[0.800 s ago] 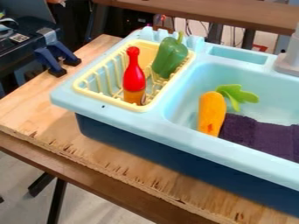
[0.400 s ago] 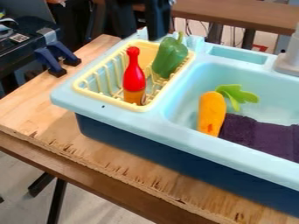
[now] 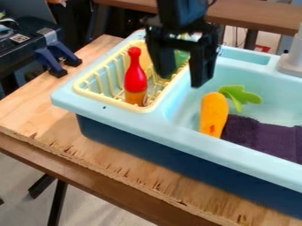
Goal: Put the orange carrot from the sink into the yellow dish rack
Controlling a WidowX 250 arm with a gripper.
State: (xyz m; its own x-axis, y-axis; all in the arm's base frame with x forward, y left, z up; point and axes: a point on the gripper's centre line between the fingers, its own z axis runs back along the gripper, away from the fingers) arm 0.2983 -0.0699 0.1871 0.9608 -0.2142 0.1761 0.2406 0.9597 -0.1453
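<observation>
Gripper (image 3: 184, 81) at upper centre of view, hanging fingers-down over the divide between drying rack and basin; two black fingers set wide apart, nothing seen clamped between them; green bell pepper (image 3: 180, 58) is nearest, showing partly behind and between the fingers; contact with it cannot be told from this angle.

Pepper sits at the far right part of the pale yellow drying rack (image 3: 105, 100); toy bottle (image 3: 135, 78), red above and orange-brown below, stands in the same rack, left of pepper and nearer the camera, well apart from the gripper.

Basin to the right of rack, part of a light blue toy sink (image 3: 189, 139) with dark blue lower side; orange toy carrot (image 3: 213, 114) lies near the basin's left side, leafy green top (image 3: 240, 95) pointing away from camera; dark purple cloth (image 3: 262, 140) just beside carrot's lower right side, running to the right edge of view; grey faucet (image 3: 291, 64) at far right.

Sink rests on plywood tabletop (image 3: 32, 112); two blue-and-black clamps (image 3: 63, 56) at tabletop's upper left edge; brown wooden beam (image 3: 256, 18) behind.
</observation>
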